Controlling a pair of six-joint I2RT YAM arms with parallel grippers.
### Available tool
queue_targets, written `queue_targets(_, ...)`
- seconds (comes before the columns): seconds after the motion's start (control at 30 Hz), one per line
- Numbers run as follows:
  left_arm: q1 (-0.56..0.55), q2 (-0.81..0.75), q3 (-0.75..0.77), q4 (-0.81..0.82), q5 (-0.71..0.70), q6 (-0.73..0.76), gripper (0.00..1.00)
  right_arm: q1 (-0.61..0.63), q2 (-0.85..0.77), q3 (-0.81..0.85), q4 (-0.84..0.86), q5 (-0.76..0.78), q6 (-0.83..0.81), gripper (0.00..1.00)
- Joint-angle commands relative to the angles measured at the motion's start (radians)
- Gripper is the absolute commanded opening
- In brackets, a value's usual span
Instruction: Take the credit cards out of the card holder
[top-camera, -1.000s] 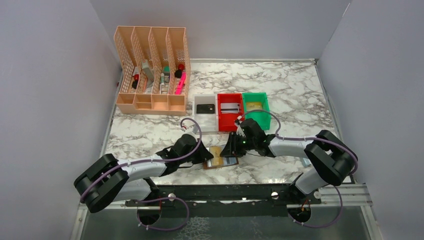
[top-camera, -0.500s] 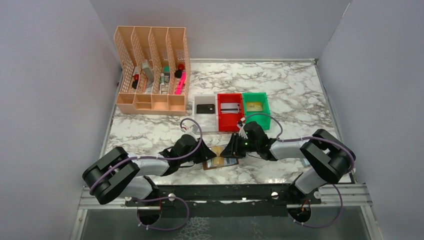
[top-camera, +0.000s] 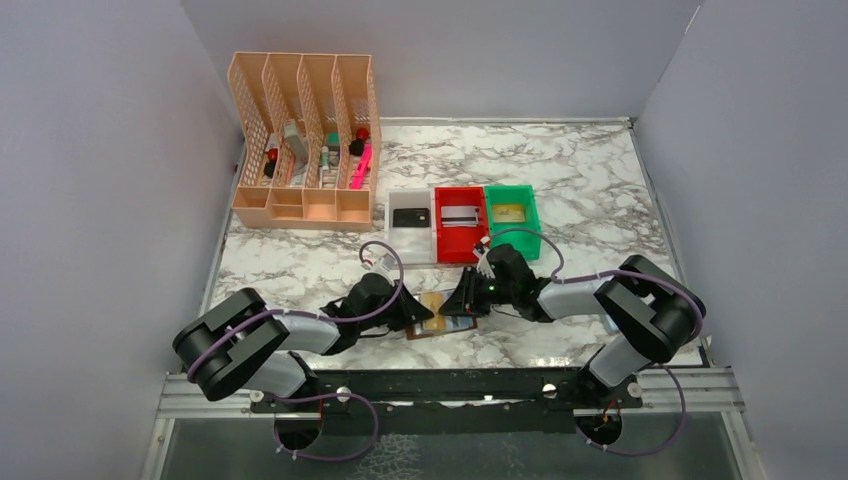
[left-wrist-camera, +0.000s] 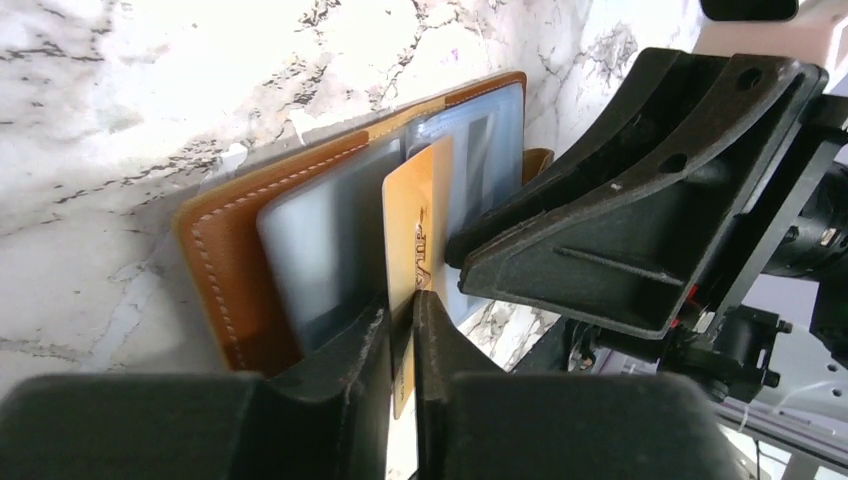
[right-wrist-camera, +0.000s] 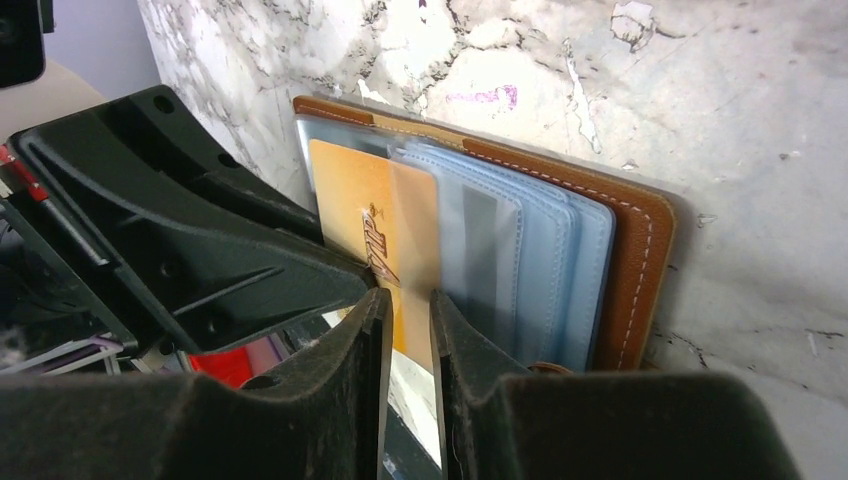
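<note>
Between the fingers of the left hand (left-wrist-camera: 400, 305) the gold card (left-wrist-camera: 415, 220) is still clamped, hardly drawn further from the card holder (left-wrist-camera: 225, 270) than a second ago, so extraction is judged barely begun.

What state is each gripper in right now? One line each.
Left gripper: closed on the gold card.
Right gripper: nearly shut at the card holder; whether it grips anything cannot be told.
</note>
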Motion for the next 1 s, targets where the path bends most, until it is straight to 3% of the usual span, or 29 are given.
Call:
queue_targets(0.0, -0.007, -0.03, -0.017, 0.019, 0.015, 0.002, 0.07, 0.022, 0.058, -0.045, -0.15, 0.052, -0.026, 0.27)
queue_targets(0.07, -0.002, -0.047, -0.022, 0.017, 0.009, 0.01, 0.0, 0.021, 0.046, -0.036, -0.173, 0.065, -0.032, 0.27)
queue_targets(0.17, 0.022, -0.1, -0.03, -0.051, -0.012, 0.036, 0.0, 0.021, 0.013, -0.017, -0.23, 0.107, -0.049, 0.28)
queue_targets(0.23, 0.042, -0.17, -0.018, -0.163, -0.045, 0.069, 0.0, 0.021, -0.013, -0.006, -0.255, 0.122, -0.06, 0.29)
queue_targets(0.37, 0.057, -0.338, 0.083, -0.545, -0.193, 0.185, 0.0, 0.021, -0.074, 0.018, -0.274, 0.126, -0.086, 0.31)
queue_targets(0.47, 0.071, -0.46, 0.12, -0.65, -0.213, 0.231, 0.0, 0.021, -0.163, 0.036, -0.244, 0.068, -0.12, 0.35)
queue_targets(0.7, 0.076, -0.564, 0.123, -0.472, -0.05, 0.262, 0.0, 0.01, -0.384, 0.13, -0.321, 0.179, -0.211, 0.6)
queue_targets(0.97, 0.076, -0.547, 0.139, -0.294, 0.096, 0.268, 0.0, -0.116, -0.395, 0.126, -0.146, -0.11, -0.219, 0.67)
